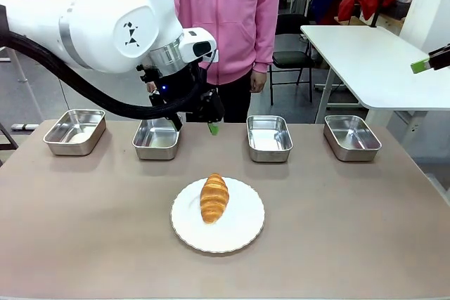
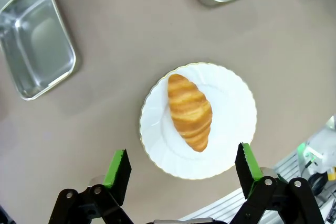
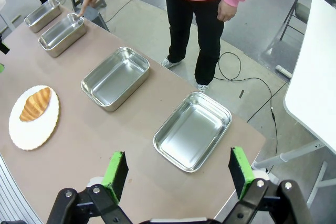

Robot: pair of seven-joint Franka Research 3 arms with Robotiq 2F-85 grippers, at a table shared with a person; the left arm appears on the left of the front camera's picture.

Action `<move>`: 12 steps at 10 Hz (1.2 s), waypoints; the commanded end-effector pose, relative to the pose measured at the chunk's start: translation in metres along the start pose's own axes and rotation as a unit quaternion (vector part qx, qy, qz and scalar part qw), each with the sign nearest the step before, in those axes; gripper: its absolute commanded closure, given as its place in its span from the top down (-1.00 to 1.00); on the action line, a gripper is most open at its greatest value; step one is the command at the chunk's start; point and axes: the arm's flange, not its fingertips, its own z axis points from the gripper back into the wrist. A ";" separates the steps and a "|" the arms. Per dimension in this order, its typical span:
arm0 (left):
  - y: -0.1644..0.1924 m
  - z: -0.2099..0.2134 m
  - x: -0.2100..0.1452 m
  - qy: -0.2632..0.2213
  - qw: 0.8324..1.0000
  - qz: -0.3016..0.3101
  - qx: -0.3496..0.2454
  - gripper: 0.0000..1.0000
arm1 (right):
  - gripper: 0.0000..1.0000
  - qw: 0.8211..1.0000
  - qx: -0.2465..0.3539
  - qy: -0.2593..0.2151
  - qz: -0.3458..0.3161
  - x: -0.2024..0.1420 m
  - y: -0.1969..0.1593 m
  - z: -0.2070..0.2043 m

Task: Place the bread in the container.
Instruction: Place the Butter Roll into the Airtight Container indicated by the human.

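Note:
The golden-brown bread [image 1: 214,198] lies on a round white plate [image 1: 239,233] at the table's middle front. My left gripper [image 2: 182,156] hangs open high above it, the bread [image 2: 190,112] showing between its green pads. In the front view the left gripper [image 1: 209,123] hovers behind the plate, in front of the second steel container [image 1: 156,138] from the left. A person's finger [image 3: 84,4] points down at that container's [image 3: 63,34] rim. My right gripper [image 3: 177,157] is open, empty and raised at the far right [image 1: 424,65].
Three more like steel pans sit in the back row: far left [image 1: 75,131], right of middle [image 1: 269,138] and far right [image 1: 351,137]. The person in pink [image 1: 225,19] stands at the far edge. A white table [image 1: 380,61] stands behind on the right.

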 end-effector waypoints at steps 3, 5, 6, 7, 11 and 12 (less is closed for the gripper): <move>0.002 0.002 0.000 -0.001 1.000 0.001 0.001 1.00 | 1.00 1.000 0.005 -0.010 -0.002 0.000 -0.001 -0.001; -0.014 -0.049 -0.022 0.041 0.998 -0.031 0.043 1.00 | 1.00 1.000 0.005 -0.010 -0.002 0.000 -0.001 -0.001; -0.017 -0.070 -0.024 0.048 0.997 -0.042 0.031 1.00 | 1.00 1.000 0.005 -0.010 -0.002 0.000 -0.001 -0.001; -0.022 -0.088 -0.028 0.053 0.997 -0.055 0.028 1.00 | 1.00 1.000 0.005 -0.010 -0.002 0.000 -0.001 -0.001; -0.034 -0.126 -0.047 0.042 0.998 -0.004 0.050 1.00 | 1.00 1.000 0.005 -0.010 -0.002 0.000 -0.001 -0.001; -0.038 -0.130 -0.049 0.035 0.998 0.002 0.056 1.00 | 1.00 1.000 0.005 -0.010 -0.002 0.000 -0.001 -0.001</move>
